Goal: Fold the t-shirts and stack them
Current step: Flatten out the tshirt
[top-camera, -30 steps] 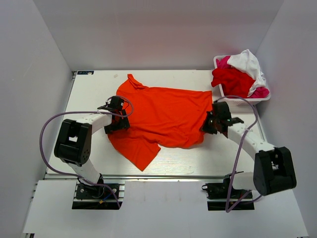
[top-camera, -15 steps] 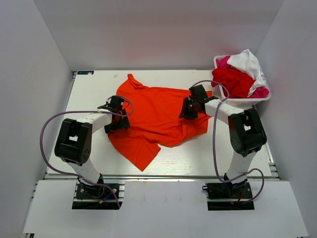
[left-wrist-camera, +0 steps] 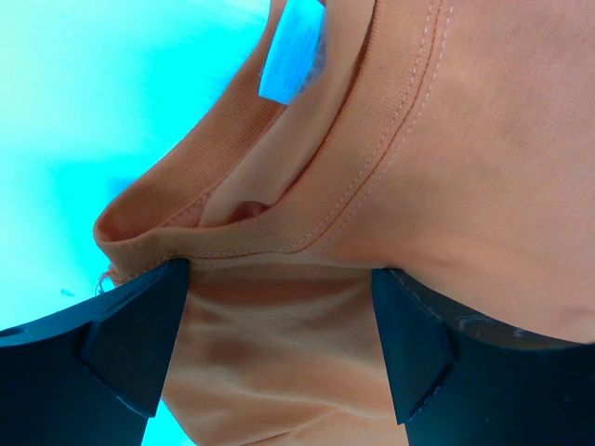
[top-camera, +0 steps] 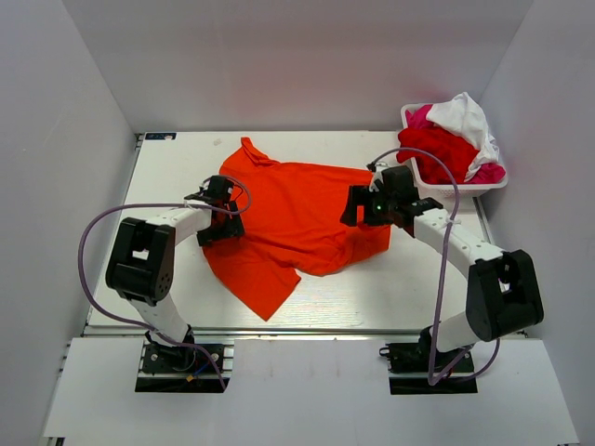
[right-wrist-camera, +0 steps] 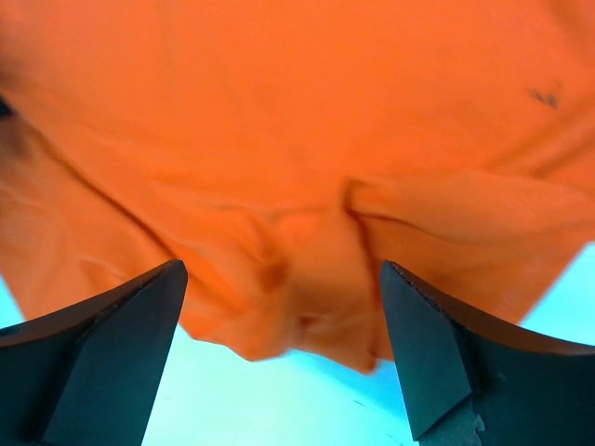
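Left claw [top-camera: 221, 214] sits toward the table's [top-camera: 167, 167] left edge, right at the collar [left-wrist-camera: 316, 232], jaws spread wide with the collar lying loose between them, not pinched. The orange tee [top-camera: 297, 218] is spread over the middle of the table, its right end rumpled. Right claw [top-camera: 358, 206] hangs over that rumpled bit, jaws gaping, holding nothing. The basket [top-camera: 456, 190] in the far right corner is piled with a red tee [top-camera: 437, 153], a pink tee [top-camera: 420, 116] and a white tee [top-camera: 465, 116].

A white table [top-camera: 172, 177] sits boxed in by plain pale grey walls [top-camera: 297, 65] under even light.
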Tool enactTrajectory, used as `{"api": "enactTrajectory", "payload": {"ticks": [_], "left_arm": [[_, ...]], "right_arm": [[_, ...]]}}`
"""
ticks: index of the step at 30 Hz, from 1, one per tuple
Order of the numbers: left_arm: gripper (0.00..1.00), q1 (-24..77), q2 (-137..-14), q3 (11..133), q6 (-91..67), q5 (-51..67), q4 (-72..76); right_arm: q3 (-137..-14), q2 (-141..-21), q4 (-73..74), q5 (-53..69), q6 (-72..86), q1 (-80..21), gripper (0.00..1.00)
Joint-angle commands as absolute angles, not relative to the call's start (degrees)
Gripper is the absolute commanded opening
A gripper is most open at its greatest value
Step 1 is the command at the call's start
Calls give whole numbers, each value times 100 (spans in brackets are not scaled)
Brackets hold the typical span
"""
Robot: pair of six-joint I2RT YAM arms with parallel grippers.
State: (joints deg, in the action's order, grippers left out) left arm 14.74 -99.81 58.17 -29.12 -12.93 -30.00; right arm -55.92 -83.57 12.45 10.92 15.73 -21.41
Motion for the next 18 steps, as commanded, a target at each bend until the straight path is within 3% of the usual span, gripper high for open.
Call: {"api": "enactTrajectory", "payload": {"ticks": [1, 9, 13, 18], "left_arm": [[90, 1441, -10644, 5501, -2892, -1336, -3252], [90, 1441, -10749, 5555, -2892, -1336, -3305], [90, 1441, -10749, 5555, -2892, -1388, -3305], [90, 1441, -10749, 5555, -2892, -1389, -3305]], "right_arm": [[-5362, -8376, 1450, 1107, 1178, -1926, 90], [-4896, -8727, 1117, 2442, 976, -1354, 90], [-4773, -9060, 723, 3874, 896, -1266, 90], [-4667, -9386, 379, 4166, 896, -1169, 90]]}}
